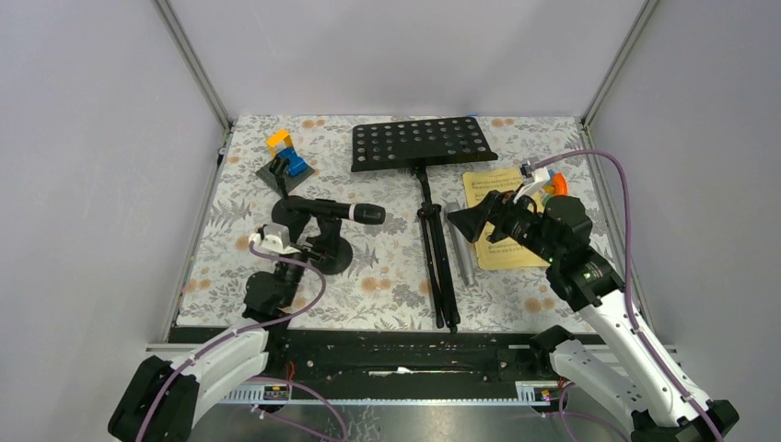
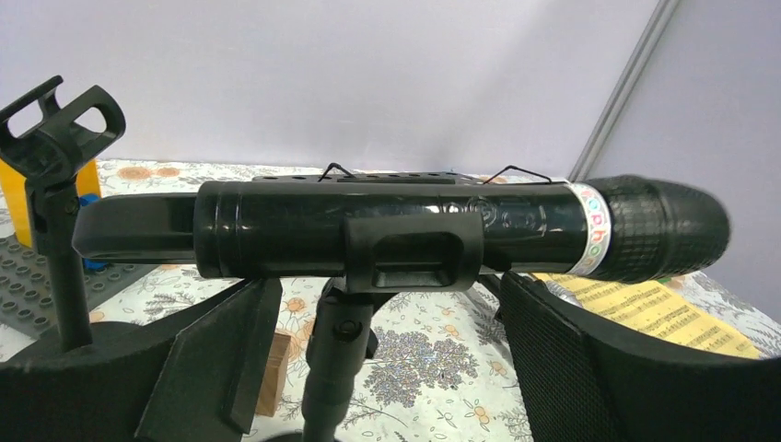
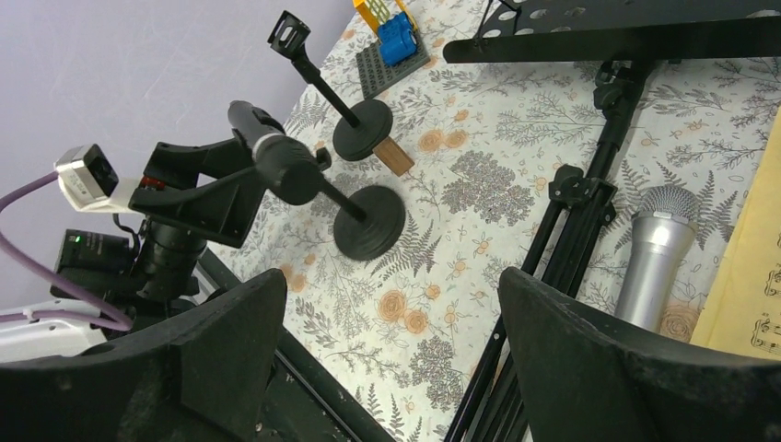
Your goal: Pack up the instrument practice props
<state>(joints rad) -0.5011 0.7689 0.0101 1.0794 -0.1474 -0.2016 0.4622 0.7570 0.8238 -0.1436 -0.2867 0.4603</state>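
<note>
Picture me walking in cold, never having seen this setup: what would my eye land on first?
The black perforated music rack lies flat down the middle of the table, tripod legs toward the near edge. On the left, a black microphone sits clipped on a disc-based post; on the right, yellow sheet-music pages lie beside a silver microphone.

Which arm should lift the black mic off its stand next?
Left. The left tool is open, with the black microphone, clipped on its stand, directly ahead. The right tool, also open, is on the far side of the rack pole, near the silver microphone.
</note>
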